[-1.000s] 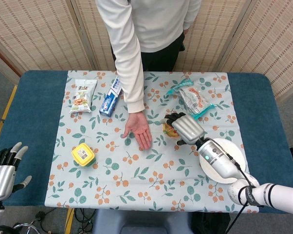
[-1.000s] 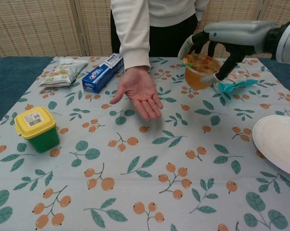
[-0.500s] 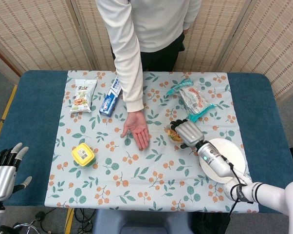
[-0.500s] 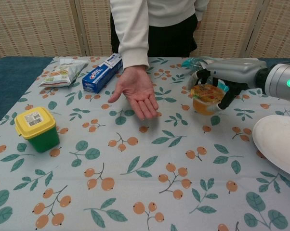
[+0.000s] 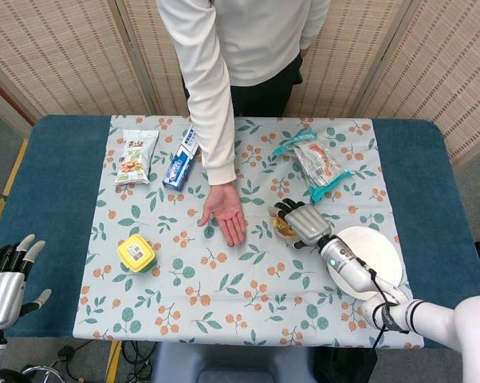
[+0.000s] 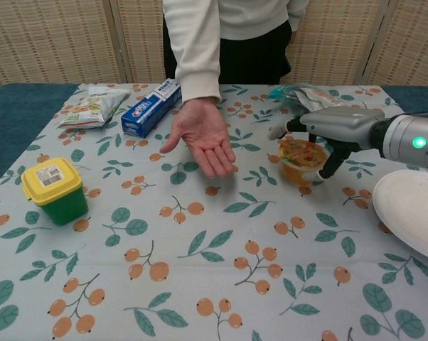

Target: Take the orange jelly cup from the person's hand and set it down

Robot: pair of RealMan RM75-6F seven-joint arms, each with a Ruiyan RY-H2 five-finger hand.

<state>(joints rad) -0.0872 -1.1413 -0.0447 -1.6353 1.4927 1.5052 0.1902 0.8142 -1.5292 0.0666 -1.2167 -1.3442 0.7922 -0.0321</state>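
Note:
The orange jelly cup (image 5: 284, 227) (image 6: 301, 162) stands upright on the flowered tablecloth, right of centre. My right hand (image 5: 306, 223) (image 6: 331, 126) arches over it from the right, fingers opening to let it go. The person's hand (image 5: 226, 214) (image 6: 205, 138) lies palm up and empty to the cup's left, a short gap away. My left hand (image 5: 5, 283) hangs off the table's left edge, fingers apart and holding nothing; only the head view shows it.
A white plate (image 5: 379, 243) (image 6: 413, 213) sits just right of the cup. A teal snack packet (image 5: 320, 163) lies behind it. A yellow-lidded green tub (image 5: 136, 254) (image 6: 54, 188), a blue toothpaste box (image 5: 182, 159) (image 6: 151, 108) and a snack bag (image 5: 136, 155) occupy the left side.
My right hand has carried the jelly cup down, from above the cloth to resting on it. The person's hand stays open; my left hand is still.

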